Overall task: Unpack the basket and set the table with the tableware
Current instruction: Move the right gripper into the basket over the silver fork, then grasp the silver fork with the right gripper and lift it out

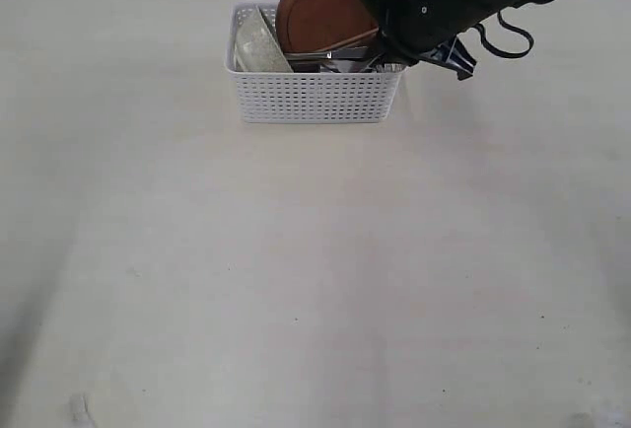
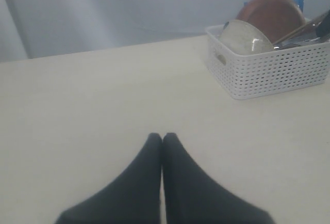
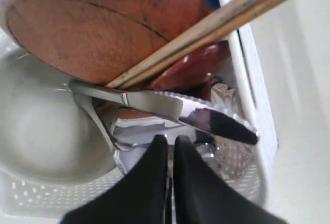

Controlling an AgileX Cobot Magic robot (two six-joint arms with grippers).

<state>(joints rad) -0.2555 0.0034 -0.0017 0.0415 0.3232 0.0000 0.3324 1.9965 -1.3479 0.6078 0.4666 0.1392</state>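
My left jaws hover clenched over the desk [image 2: 77,105]. My right jaws, clenched too, dip into the white basket [image 1: 315,98] beside the steel knife [image 3: 170,108].

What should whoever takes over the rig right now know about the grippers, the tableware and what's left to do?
Left gripper: shut, empty, over the table, away from the basket.
Right gripper: fingers together, inside the basket, tips by the knife and fork; closed on the fork.
Plate, bowl, chopsticks, knife and fork are all in the basket.
Done: nothing set out yet.
Left: unpack everything and lay the table.
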